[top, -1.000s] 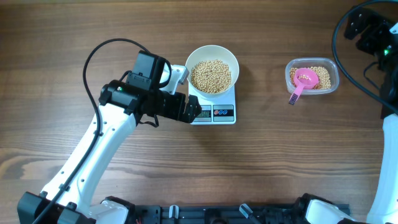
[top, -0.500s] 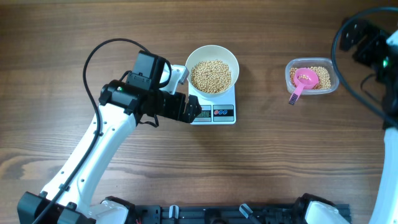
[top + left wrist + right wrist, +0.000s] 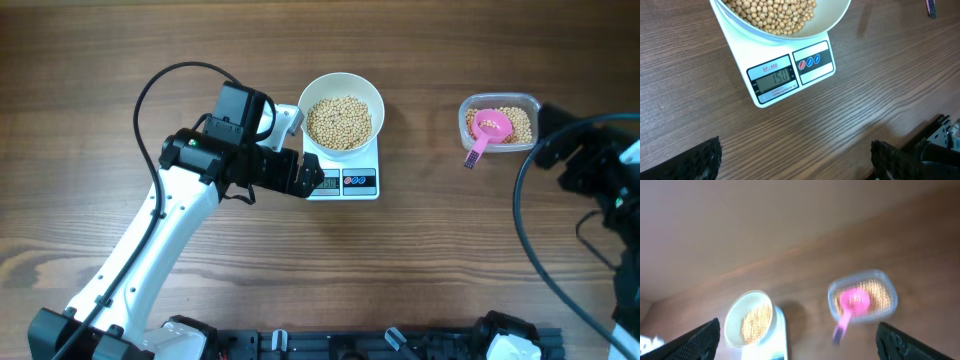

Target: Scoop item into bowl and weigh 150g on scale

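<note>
A heap of tan-yellow round beans (image 3: 340, 122) is held in the round white bowl (image 3: 341, 76), filled to well below the rim. The bowl is seated on the flat white square kitchen scale (image 3: 372, 165), just ahead of the left gripper (image 3: 795, 162). Only the scale's front strip is left uncovered, and it is the part nearest the left gripper. The grey display on that strip appears to read 150.

The left gripper is held well above the brown wooden table (image 3: 120, 60) with its fingers spread wide. Nothing is gripped or touched.

More of the same beans are seen in a clear rounded-rectangle plastic container (image 3: 500, 97), well apart from the left gripper on the far side of the bowl. A pink plastic scoop (image 3: 491, 126) is lying in it, with its handle sticking out over the container edge and a few beans in its cup.

The right gripper (image 3: 800, 345) is also wide open and empty. Its view is blurred. The container is seen ahead of it and slightly right, the bowl and scale ahead to the left.

Compared with a second ago, the right arm has been brought from the far table corner to just beside the container. The left arm, bowl, scale, container and scoop are unchanged.
</note>
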`<state>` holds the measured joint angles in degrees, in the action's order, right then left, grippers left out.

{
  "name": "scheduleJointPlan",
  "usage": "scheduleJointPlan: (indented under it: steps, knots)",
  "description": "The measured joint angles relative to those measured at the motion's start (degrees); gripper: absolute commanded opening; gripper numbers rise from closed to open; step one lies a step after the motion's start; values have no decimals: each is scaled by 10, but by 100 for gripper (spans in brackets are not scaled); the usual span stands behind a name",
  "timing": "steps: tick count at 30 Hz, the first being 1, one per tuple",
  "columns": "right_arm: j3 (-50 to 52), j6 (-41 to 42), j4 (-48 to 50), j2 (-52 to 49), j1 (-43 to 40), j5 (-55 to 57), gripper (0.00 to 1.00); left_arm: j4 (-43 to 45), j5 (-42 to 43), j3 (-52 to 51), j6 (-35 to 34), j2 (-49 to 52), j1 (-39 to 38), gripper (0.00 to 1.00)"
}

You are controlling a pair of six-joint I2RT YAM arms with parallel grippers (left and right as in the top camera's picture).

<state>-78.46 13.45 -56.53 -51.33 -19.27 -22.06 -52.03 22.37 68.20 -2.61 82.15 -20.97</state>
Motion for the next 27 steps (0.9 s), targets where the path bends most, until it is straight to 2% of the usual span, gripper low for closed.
scheduleJointPlan:
  steps: [5,9,18,23,27]
  knots:
    - [0,71,-153,-7,0,0,100,0,0,0,0,0,0,100]
    - [0,125,-208,-10,0,32,100,0,0,0,0,0,0,100]
    - [0,146,-211,-17,0,78,100,0,0,0,0,0,0,100]
    - [0,131,-210,-25,0,82,100,0,0,0,0,0,0,100]
    - [1,90,-169,-31,0,82,100,0,0,0,0,0,0,100]
